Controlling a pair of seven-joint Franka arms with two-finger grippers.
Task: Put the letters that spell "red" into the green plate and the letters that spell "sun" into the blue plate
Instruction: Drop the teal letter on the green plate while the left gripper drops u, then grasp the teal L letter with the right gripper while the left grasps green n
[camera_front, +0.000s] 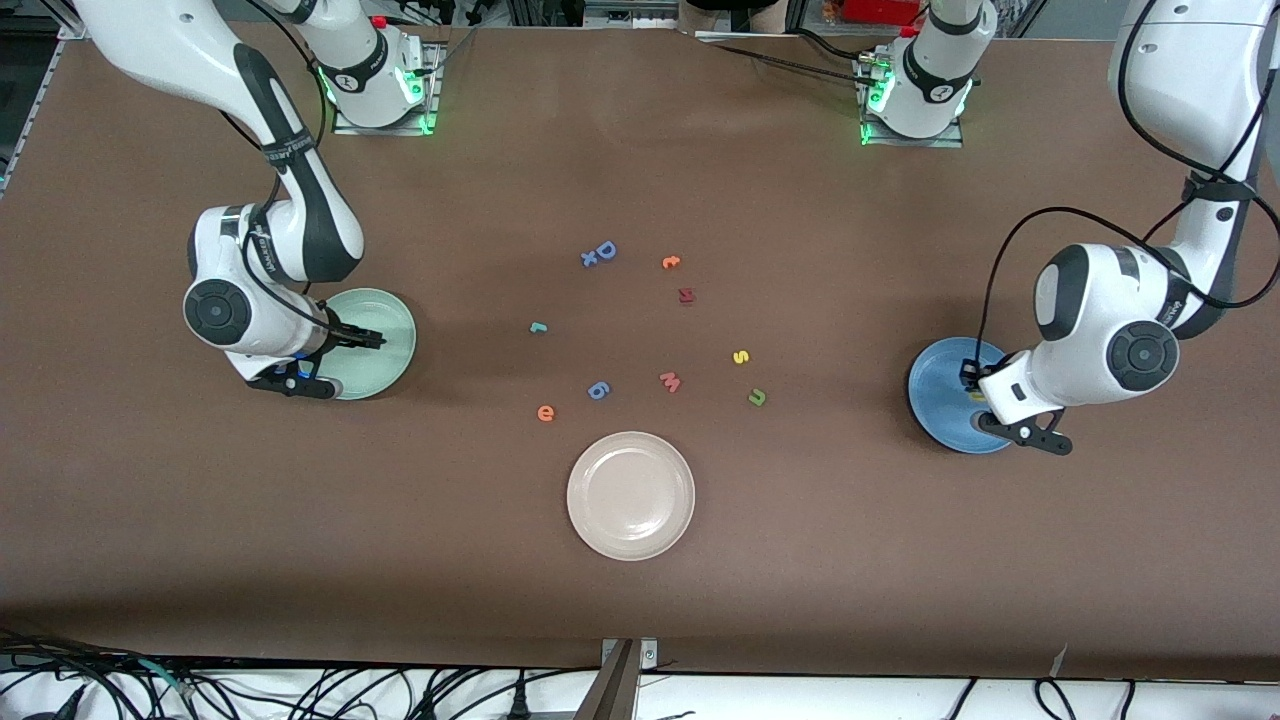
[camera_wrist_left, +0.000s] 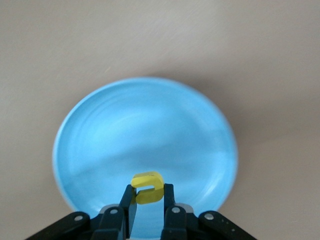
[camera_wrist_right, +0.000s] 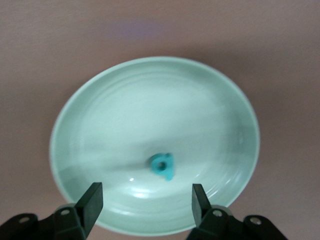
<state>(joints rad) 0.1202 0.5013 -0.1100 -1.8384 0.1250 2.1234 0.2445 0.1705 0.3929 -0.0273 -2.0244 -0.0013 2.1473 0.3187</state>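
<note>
My right gripper (camera_wrist_right: 147, 192) hangs open over the green plate (camera_wrist_right: 100, 115), at the right arm's end of the table. A teal "d" (camera_wrist_right: 162, 166) lies loose in that plate, below the spread fingers. My left gripper (camera_wrist_left: 149, 192) is shut on a yellow "u"/"n" letter (camera_wrist_left: 148, 188), held above the blue plate (camera_wrist_left: 145, 125) at the left arm's end. On the table between the plates lie the teal "r" (camera_front: 539, 327), orange "e" (camera_front: 545, 412), yellow "s" (camera_front: 741, 357) and olive "u" (camera_front: 757, 397).
A cream-white plate (camera_front: 630, 495) sits nearer the front camera than the letters. Other letters lie among them: blue "D" (camera_front: 603, 252), orange "t" (camera_front: 671, 262), a dark red letter (camera_front: 686, 295), pink "w" (camera_front: 670, 381), blue "6" (camera_front: 598, 390).
</note>
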